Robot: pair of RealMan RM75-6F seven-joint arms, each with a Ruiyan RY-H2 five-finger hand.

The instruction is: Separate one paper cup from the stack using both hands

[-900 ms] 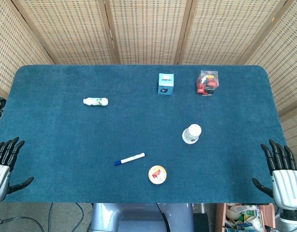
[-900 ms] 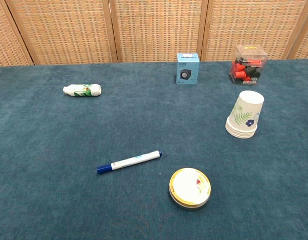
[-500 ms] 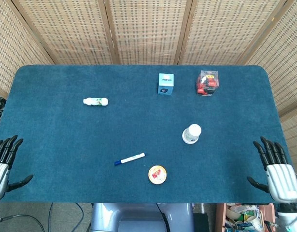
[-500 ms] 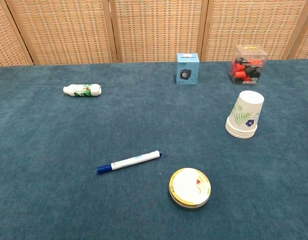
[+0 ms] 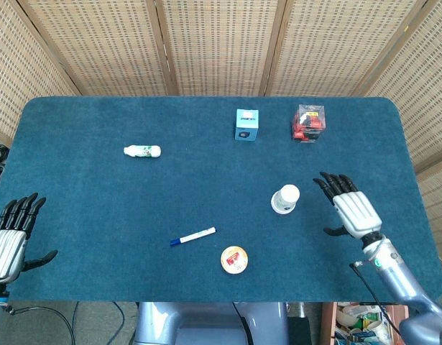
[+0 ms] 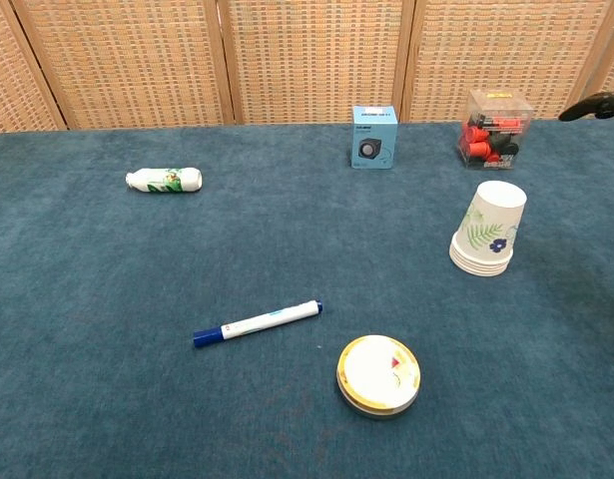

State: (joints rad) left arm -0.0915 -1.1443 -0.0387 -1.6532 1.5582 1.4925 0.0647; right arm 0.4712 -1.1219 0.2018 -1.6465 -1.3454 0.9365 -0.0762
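Note:
A stack of white paper cups (image 5: 284, 199) with a leaf print stands upside down on the blue table, right of centre; in the chest view the stack (image 6: 486, 231) shows several rims at its base. My right hand (image 5: 350, 207) hovers open just right of the stack, fingers spread, not touching it. Only a dark fingertip (image 6: 592, 105) of it shows at the right edge of the chest view. My left hand (image 5: 11, 241) stays open at the table's front left edge, far from the cups.
A blue marker (image 5: 192, 236) and a round yellow-rimmed tin (image 5: 234, 259) lie near the front. A small white bottle (image 5: 142, 151) lies at the left. A blue box (image 5: 246, 124) and a clear box of red items (image 5: 308, 123) stand at the back.
My right hand has moved down, forward and left from the front right corner to a spot beside the cup stack. The left hand has shifted slightly inward. The objects have not moved.

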